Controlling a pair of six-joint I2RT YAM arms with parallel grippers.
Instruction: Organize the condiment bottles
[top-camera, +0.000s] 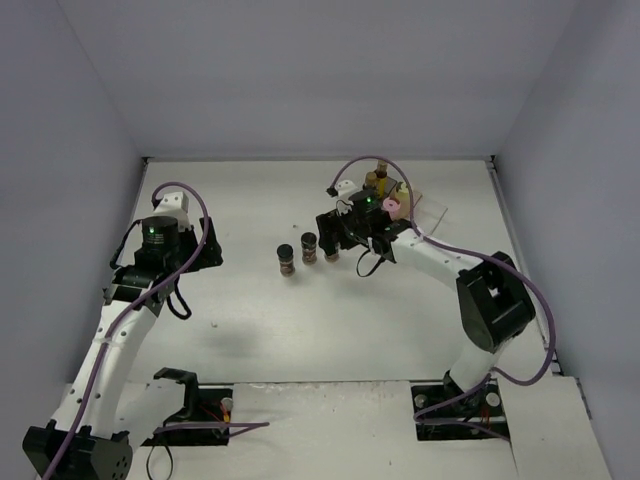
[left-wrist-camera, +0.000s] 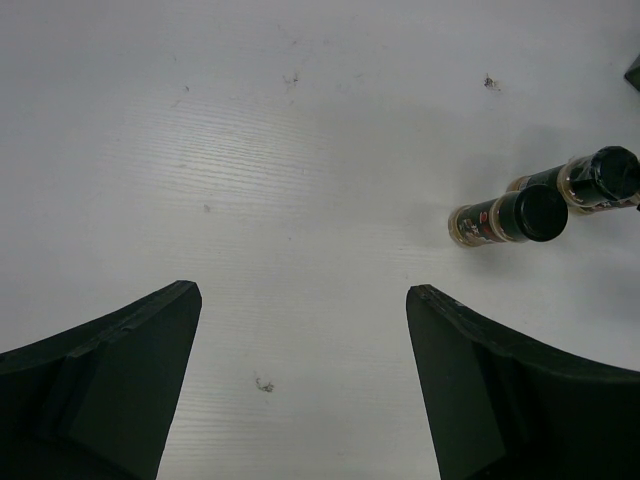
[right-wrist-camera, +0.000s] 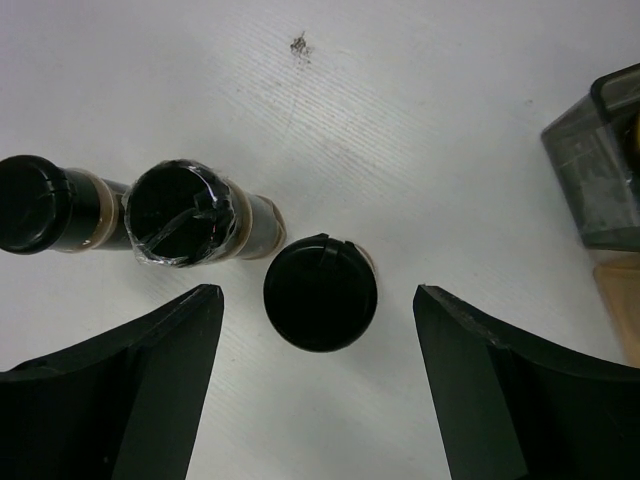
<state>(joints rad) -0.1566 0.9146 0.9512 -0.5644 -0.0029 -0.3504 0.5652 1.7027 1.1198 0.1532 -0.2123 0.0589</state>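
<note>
**A:** White tabletop (top-camera: 330, 330), pale grey walls (top-camera: 300, 80), and we're on the brown spice jar (right-wrist-camera: 320, 292). It stands upright near the middle of the table, dark cap pointing straight up at the right wrist camera.

**B:** So its long axis runs up along the line of approach (a plain descent should do, we'd judge). The right gripper (right-wrist-camera: 316, 300) hangs over it, spread wide, one finger on either side of the cap, touching nothing and carrying nothing.

**A:** Working outward, we've a neighbouring jar (right-wrist-camera: 180, 215) just beside it and a third jar (right-wrist-camera: 30, 203) beyond. One finger would come down close to that neighbour.

**B:** On the other side there's a translucent bin (right-wrist-camera: 600, 160). The left gripper (left-wrist-camera: 300, 370) is spread open and empty too, over the tabletop well away from the jars, so we call the right arm much the nearer.
</note>
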